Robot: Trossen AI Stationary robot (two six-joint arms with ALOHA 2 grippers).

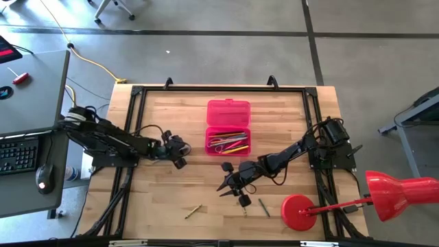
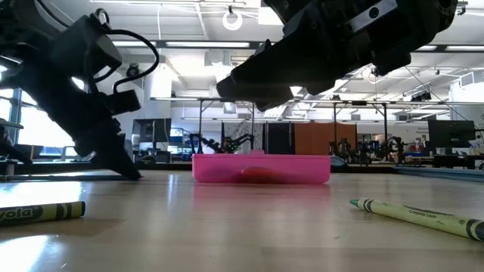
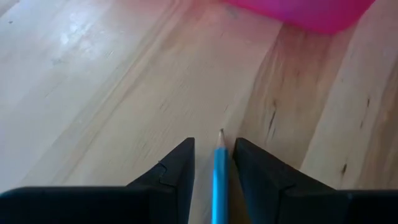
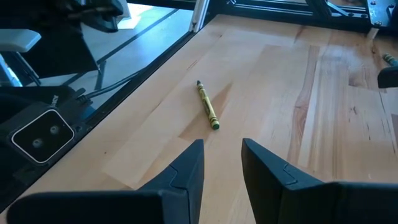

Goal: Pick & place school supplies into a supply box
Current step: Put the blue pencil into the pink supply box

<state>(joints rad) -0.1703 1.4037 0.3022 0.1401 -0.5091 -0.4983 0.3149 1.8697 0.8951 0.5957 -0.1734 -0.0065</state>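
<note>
Left gripper [image 1: 180, 152], high view: sits just left of the pink supply box [image 1: 228, 127], level with its lower half, above the table [image 1: 164, 192]. Right gripper [image 1: 230, 185] hangs below the box, between two loose crayons [image 1: 193, 211] [image 1: 263, 207]. Risk: both arms crowd the box; one could clip the other or nudge the box.

Low view: box lies flat mid-table, a crayon [image 2: 417, 215] on the right, another [image 2: 41, 212] on the left. Which dark arm is which I cannot tell here.

Left wrist view: open fingers [image 3: 174, 168] straddle a blue pencil [image 3: 219, 177], tip forward, box corner [image 3: 311, 12] ahead and apart. No grip yet; the pencil could swivel or slip before it clears the rim.

Right wrist view: fingers [image 4: 186, 165] spread and empty, yellow-green crayon [image 4: 207, 104] ahead, lying at an angle to the gap, so closing could roll it away.
</note>
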